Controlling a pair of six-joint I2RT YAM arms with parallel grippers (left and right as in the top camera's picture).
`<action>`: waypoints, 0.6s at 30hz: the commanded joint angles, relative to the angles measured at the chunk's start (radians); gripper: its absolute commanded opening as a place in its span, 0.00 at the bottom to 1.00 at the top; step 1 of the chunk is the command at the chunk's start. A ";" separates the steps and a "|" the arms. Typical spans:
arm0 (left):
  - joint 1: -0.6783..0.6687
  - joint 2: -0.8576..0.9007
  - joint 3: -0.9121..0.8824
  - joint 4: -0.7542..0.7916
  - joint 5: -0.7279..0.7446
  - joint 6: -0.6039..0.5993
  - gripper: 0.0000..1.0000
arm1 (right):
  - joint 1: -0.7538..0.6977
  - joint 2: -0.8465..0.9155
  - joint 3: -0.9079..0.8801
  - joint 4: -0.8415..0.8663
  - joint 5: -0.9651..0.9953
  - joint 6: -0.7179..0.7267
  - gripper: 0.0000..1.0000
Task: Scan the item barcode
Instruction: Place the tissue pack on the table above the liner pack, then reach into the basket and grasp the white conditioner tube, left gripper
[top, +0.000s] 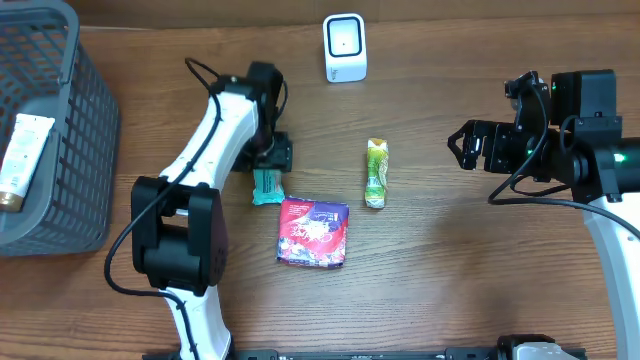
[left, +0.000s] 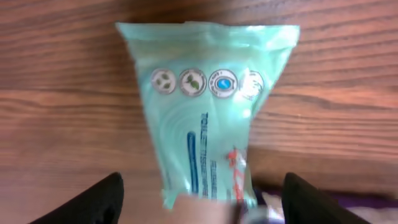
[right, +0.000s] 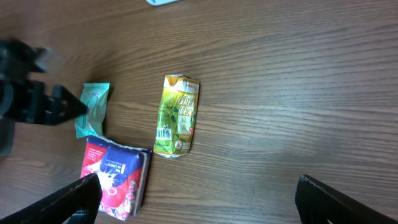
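Observation:
A teal tissue packet (top: 267, 186) lies flat on the wooden table, just in front of my left gripper (top: 270, 157). In the left wrist view the packet (left: 205, 106) sits between the two black fingers (left: 93, 202), which stand wide apart and touch neither side; this gripper (left: 202, 182) is open. A green drink pouch (top: 376, 172) and a red and purple pack (top: 313, 232) lie nearby. The white scanner (top: 345, 47) stands at the back. My right gripper (top: 466, 146) hovers open at the right, empty; its view shows the pouch (right: 176, 115) and the pack (right: 115, 177).
A grey mesh basket (top: 70, 130) at the left edge holds a white tube (top: 22, 160). Bare wood lies between the pouch and the right arm.

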 joint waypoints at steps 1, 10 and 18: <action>0.034 -0.020 0.294 -0.090 -0.021 -0.024 0.76 | 0.005 0.001 0.024 0.006 0.001 0.003 1.00; 0.223 -0.030 1.049 -0.377 -0.230 0.084 0.85 | 0.005 0.001 0.024 -0.003 0.001 0.003 1.00; 0.631 -0.029 1.268 -0.464 -0.131 0.109 0.88 | 0.005 0.001 0.024 -0.016 0.001 0.000 1.00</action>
